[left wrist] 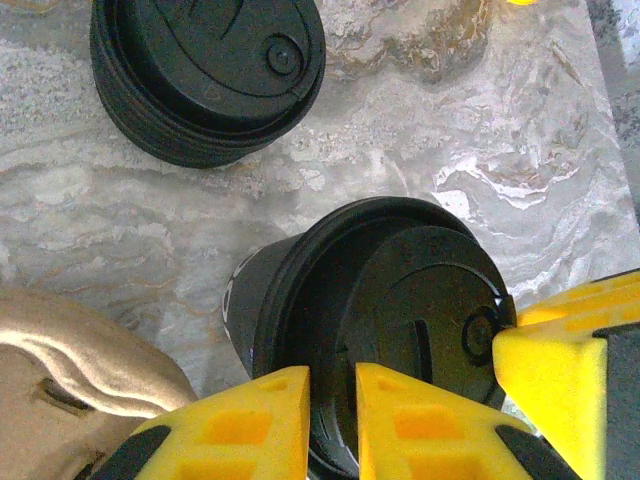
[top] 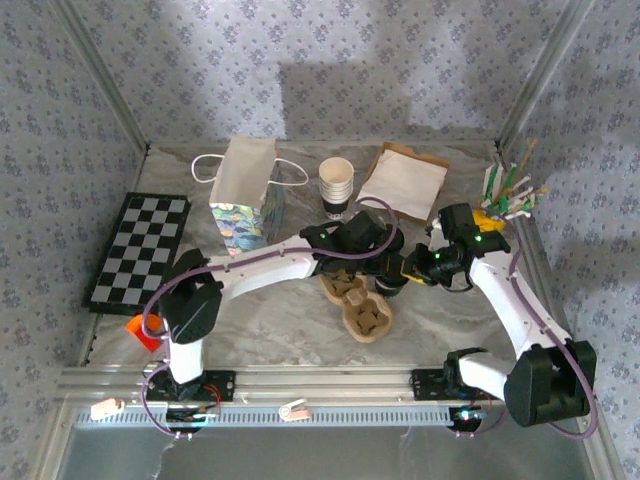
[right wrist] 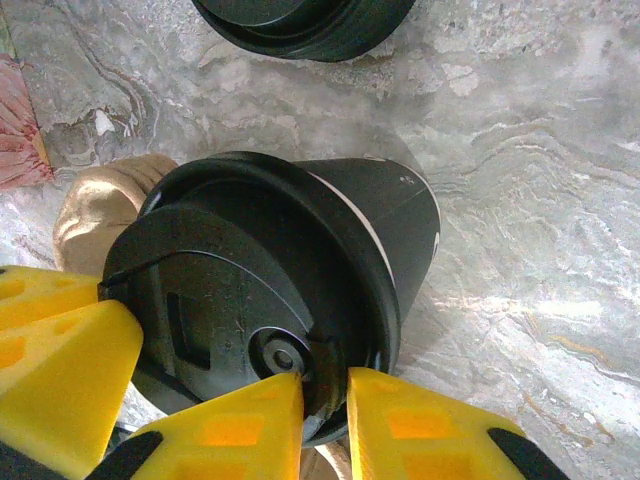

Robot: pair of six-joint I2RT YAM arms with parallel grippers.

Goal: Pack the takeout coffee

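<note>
Your coffee cup (right wrist: 400, 230) is round, smooth and black with a shiny black lid (left wrist: 420, 310) on top. It sits on the swirly grey table (left wrist: 450, 130), just beside the bumpy brown cup tray (top: 356, 305). Your left gripper (left wrist: 330, 385) and right gripper (right wrist: 325, 385) each pinch the lid's rim with blocky yellow fingers, and the colourful paper bag (top: 245, 185) stands upright at the back.

Matt black plastic lid (right wrist: 230, 310), smooth veined marble-look tabletop (right wrist: 520, 150)
The cup carrier (top: 365, 318) is rough, brown moulded paper pulp.
</note>
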